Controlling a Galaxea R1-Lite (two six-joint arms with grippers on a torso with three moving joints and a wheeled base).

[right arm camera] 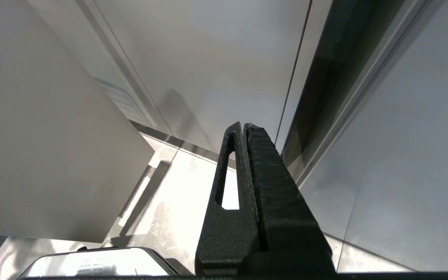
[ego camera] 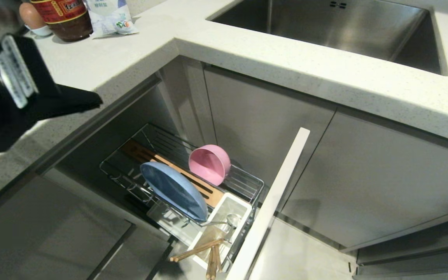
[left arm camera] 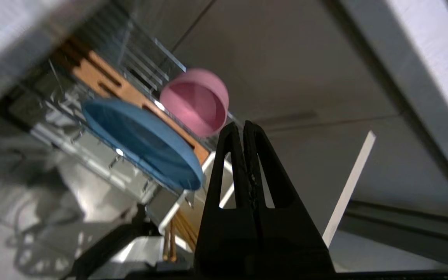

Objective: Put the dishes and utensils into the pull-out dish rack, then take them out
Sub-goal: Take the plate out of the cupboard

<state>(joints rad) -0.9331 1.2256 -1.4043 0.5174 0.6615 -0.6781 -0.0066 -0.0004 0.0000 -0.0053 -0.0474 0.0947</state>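
On the far left of the head view I have the black left gripper raised over the pale speckled stone countertop, well above the rack and apart from everything in it. Its fingers are pressed together with nothing between them; the left wrist view confirms this, with the two pads meeting along their full length.

Below and to the right stands the pull-out chrome wire dish rack, drawn out of the cabinet with its white front panel facing away from the opening. Contents, left to right:

1. The shallow light-blue oval plate stands on edge in the wire prongs, leaning, beside the slotted wooden strip.
2. The smaller round pink bowl rests tilted on its side against the far rail, close to the plate; I cannot tell if they touch.
3. The white plastic cutlery caddy holds several light wooden chopsticks, which lean out over its near edge, and a slim silver metal spoon. I cannot make out a fork.

Judgement: loading looks complete, so the step in hand is the start of unloading, with the left arm on approach.

The next move calls for parting the fingers, then bringing the gripper down to the plate's upper rim, aligned so one finger passes each side of the thin edge, clear of the bowl.

The right gripper is parked low beside the grey cabinet fronts, fingers together and empty.
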